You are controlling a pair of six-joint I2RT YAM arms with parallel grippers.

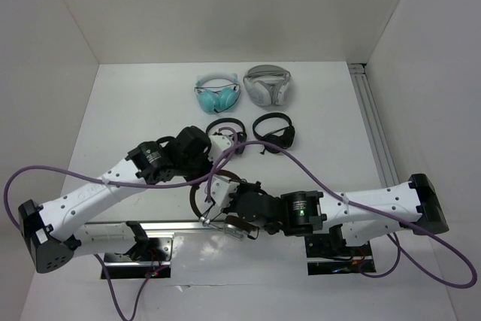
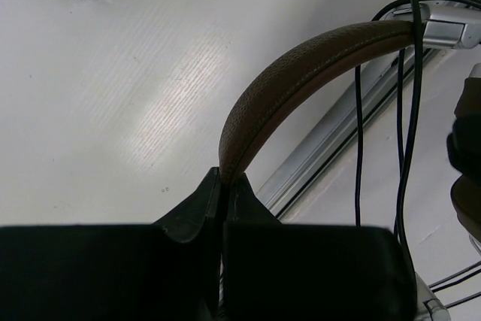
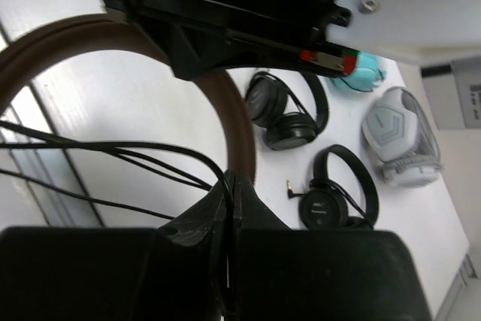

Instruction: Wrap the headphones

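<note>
The white table (image 1: 135,110) spreads out beyond both my pincers. Only the top view shows my whole reach. My left arm (image 1: 98,186) slants in and my right arm (image 1: 376,201) comes across to meet it, with the headphones (image 1: 197,199) held between them, just ahead of the bases.

My left pincer (image 2: 222,178) is clamped on the brown headband (image 2: 301,73). From its camera the band rises out of my fingertips and arches up and to the right, ending at a silver slider (image 2: 443,31). A metal rail (image 2: 338,140) lies on the table under that arch.

My right pincer (image 3: 229,186) has its fingers pressed together. From that wrist the thin black cable (image 3: 113,152) runs in from the left in several strands that gather at the tip, so I read it as pinched there. The headband passes just behind the same tip. The left camera adds that those strands loop over the band near the slider and hang down to the right of my fingers.

Far beyond my pincers the top view lines up the other pairs. The teal pair (image 1: 218,94) and the white-grey pair (image 1: 267,84) sit furthest, and two black pairs (image 1: 225,129) (image 1: 274,129) are nearer. My right wrist sees all four beyond its tip. My left wrist sees only the edge of one black pair at upper left.

Smallest is a little plug (image 3: 289,186), which lies just right of my right fingertips and shows in the top view too.
</note>
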